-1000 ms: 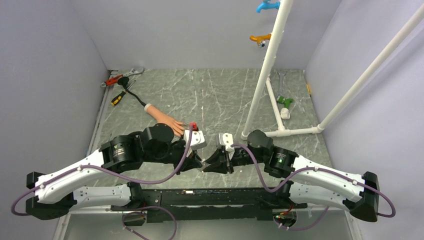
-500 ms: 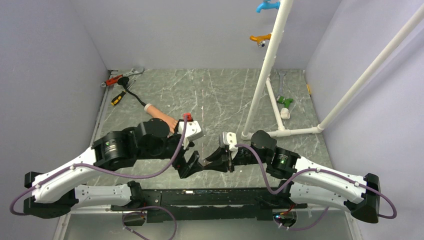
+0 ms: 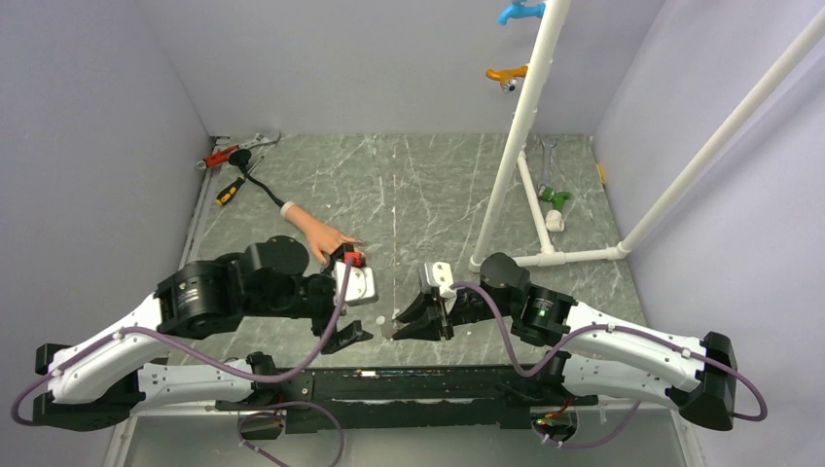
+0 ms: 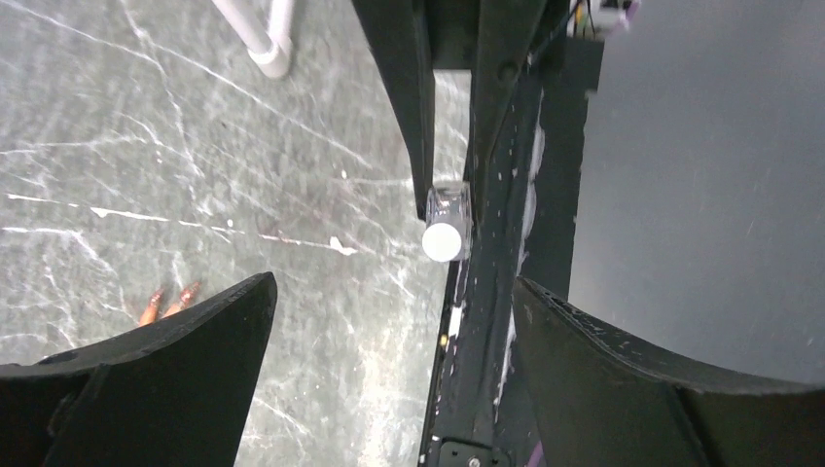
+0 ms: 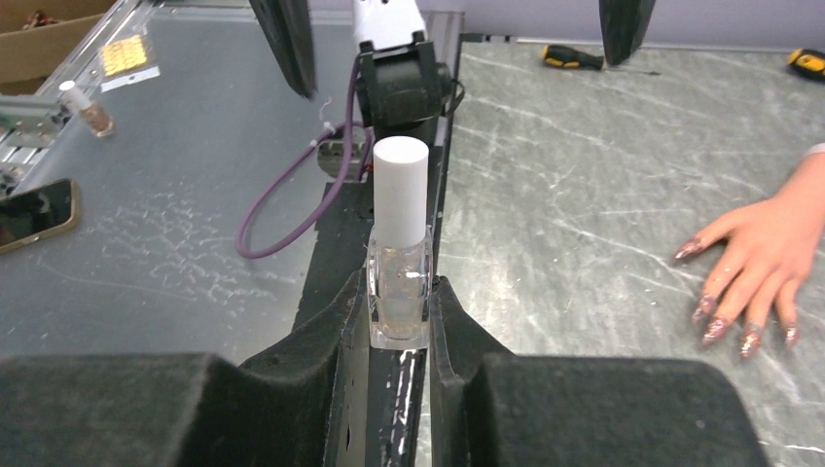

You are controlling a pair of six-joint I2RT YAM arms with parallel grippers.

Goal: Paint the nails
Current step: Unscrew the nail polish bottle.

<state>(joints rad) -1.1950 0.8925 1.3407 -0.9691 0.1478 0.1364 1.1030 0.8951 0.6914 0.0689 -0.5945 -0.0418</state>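
The grey marbled table [image 3: 428, 185] bears a flesh-coloured mannequin hand [image 3: 316, 232], lying palm-down just beyond the left arm's wrist. The left gripper [image 4: 391, 287] hangs released, jaws spread wide around nothing. The right gripper [image 5: 399, 292] clamps a small clear white-capped bottle [image 5: 400, 233] upright. The reddish-pink nails [image 5: 715, 331] rest against the tabletop.

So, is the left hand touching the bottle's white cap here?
Apart. The left wrist view shows the left hand wide open, well clear of the bottle and its white cap.
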